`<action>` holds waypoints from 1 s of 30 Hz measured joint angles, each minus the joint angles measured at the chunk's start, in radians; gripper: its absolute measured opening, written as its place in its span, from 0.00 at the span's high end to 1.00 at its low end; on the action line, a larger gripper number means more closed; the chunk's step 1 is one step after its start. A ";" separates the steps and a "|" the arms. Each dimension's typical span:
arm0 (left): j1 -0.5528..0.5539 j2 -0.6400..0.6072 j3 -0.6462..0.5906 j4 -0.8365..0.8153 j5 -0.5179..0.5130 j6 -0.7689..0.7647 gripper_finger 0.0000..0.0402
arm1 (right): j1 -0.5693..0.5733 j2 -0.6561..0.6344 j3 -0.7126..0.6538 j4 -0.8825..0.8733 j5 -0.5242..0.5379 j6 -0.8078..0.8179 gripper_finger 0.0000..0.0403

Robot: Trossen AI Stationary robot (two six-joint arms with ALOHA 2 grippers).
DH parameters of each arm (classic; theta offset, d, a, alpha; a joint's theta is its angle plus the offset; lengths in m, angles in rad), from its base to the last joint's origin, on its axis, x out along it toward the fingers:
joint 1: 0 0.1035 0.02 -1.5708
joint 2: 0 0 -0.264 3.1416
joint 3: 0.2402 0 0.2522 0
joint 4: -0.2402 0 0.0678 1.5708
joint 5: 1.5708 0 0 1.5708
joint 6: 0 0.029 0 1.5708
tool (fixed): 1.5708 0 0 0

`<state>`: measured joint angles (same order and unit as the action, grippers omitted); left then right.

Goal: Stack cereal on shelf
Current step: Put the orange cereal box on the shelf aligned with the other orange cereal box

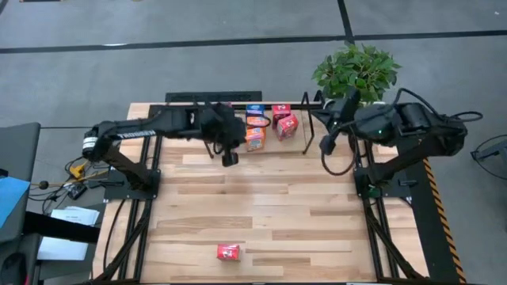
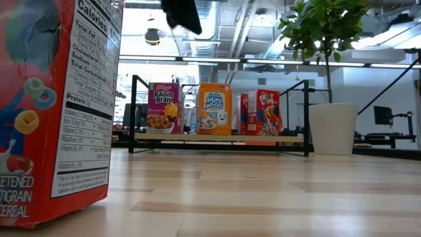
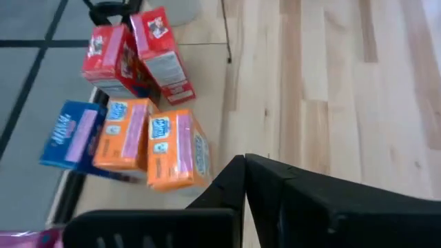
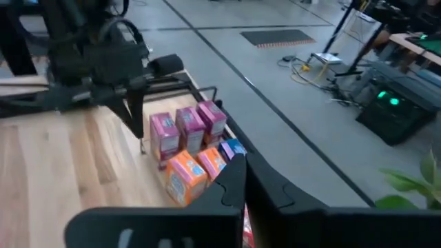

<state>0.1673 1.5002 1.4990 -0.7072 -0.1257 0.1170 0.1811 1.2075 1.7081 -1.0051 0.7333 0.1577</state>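
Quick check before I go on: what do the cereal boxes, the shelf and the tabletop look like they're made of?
Cereal boxes: likely thin printed cardboard, slightly glossy; flat panels, sharp folded edges, a nutrition label on the near red box. Shelf: thin black rods, probably painted metal. Tabletop: light wood planks with visible grain and seams, smooth satin sheen.

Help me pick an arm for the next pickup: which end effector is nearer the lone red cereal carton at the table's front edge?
Left. The left end effector hangs over the table by the shelved cartons, nearly straight behind the lone red cereal carton. The right end effector sits farther right, near the shelf's right end.
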 joint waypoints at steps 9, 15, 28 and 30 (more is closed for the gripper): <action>0.023 -0.057 -0.267 0.298 -0.063 -0.096 1.00 | 0.081 0.025 -0.001 -0.065 0.081 0.036 0.95; 0.004 -0.042 -0.331 0.303 -0.119 -0.125 1.00 | 0.081 0.022 -0.001 -0.065 0.081 0.036 0.97; 0.007 -0.004 -0.338 0.321 -0.220 -0.100 1.00 | 0.081 0.024 -0.001 -0.072 0.078 0.036 0.92; 0.007 0.006 -0.340 0.297 -0.236 -0.100 1.00 | 0.081 0.024 -0.001 -0.082 0.077 0.037 0.94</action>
<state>0.1745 1.5066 1.1593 -0.4103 -0.3620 0.0172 0.2619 1.2312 1.7069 -1.0866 0.8101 0.1944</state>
